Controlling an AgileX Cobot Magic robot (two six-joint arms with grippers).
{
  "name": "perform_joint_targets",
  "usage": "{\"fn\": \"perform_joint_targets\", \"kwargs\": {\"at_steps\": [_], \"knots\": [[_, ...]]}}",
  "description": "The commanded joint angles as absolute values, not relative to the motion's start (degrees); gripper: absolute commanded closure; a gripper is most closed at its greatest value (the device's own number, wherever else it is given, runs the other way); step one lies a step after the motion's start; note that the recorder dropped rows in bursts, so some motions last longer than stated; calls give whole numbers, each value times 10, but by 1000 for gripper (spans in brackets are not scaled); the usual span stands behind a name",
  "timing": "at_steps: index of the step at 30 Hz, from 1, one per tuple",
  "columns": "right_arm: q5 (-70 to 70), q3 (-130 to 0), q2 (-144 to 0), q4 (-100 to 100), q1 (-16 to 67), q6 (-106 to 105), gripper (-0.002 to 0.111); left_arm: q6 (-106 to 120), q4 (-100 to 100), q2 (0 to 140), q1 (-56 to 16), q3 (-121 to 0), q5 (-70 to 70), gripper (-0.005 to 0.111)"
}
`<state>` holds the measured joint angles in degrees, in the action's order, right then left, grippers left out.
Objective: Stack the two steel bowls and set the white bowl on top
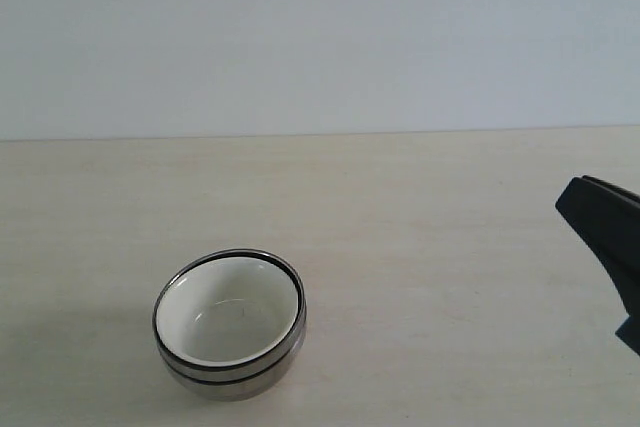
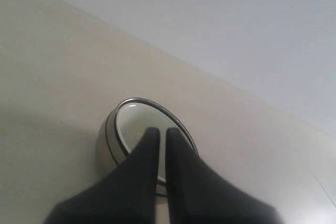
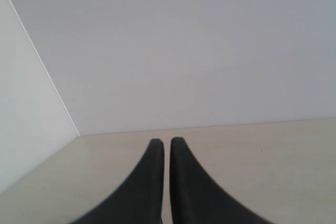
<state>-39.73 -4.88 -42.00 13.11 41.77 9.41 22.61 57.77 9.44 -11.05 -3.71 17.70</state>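
Pale grey wall up top, light wood-toned bench below it, and that is the whole stage we have.

Starting on the left, we see the left pincer from its wrist camera. Its two dark fingers are drawn almost together, with only a thin slit between them and nothing gripped. It points toward the bowl stack from off to the side, apart from it.

On the lower left of the bench in the exterior view, we find the steel bowls nested one inside the other. A dark line runs around the shiny outside below the top rim, where one bowl meets the other. The white bowl sits inside them, upright, with its glossy cream inside facing up and its rim just within the steel rim. The stack stands alone.

Across a broad stretch of bare bench, at the far right edge, we see the right pincer showing as a dark shape, well apart from the stack. Its wrist view shows the fingers pressed nearly together and holding nothing, pointing toward the wall.
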Motion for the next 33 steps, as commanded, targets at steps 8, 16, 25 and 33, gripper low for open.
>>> {"fn": "perform_joint_targets", "kwargs": {"at_steps": [8, 16, 25, 33], "knots": [[-393, -46, -419, 130, 416, 91, 108, 346, 555, 0, -17, -36, 0, 103], [-392, -46, -419, 129, 416, 91, 108, 365, 491, 0, 43, -28, -19, 103], [-392, -46, -419, 129, 416, 91, 108, 240, 271, 0, 44, 0, 113, 103], [-392, -46, -419, 129, 416, 91, 108, -5, 53, 0, 44, 0, 180, 103]]}}
